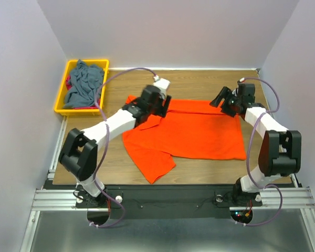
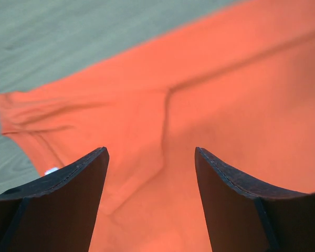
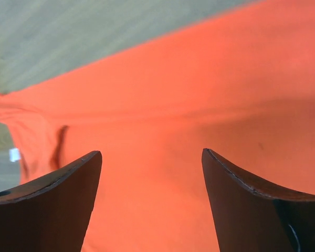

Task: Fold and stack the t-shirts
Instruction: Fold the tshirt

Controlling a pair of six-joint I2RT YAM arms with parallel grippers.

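Orange t-shirt [image 1: 199, 134] spread on tabletop [image 1: 210, 84], mid-fold. Left fingers [image 2: 58, 210] and right fingers [image 3: 252, 210] apart, empty. Next likely: pinch far edge.

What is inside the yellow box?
A crumpled grey-blue t-shirt fills the yellow box, with a bit of red cloth peeking out at its left side. Anything underneath the t-shirt is covered.

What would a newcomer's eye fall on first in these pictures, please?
The orange t-shirt lies spread across the middle of the table, a flap trailing toward the near edge. The left gripper and right gripper stand open over its far edge. At the far left corner, a yellow bin holds a crumpled grey t-shirt.
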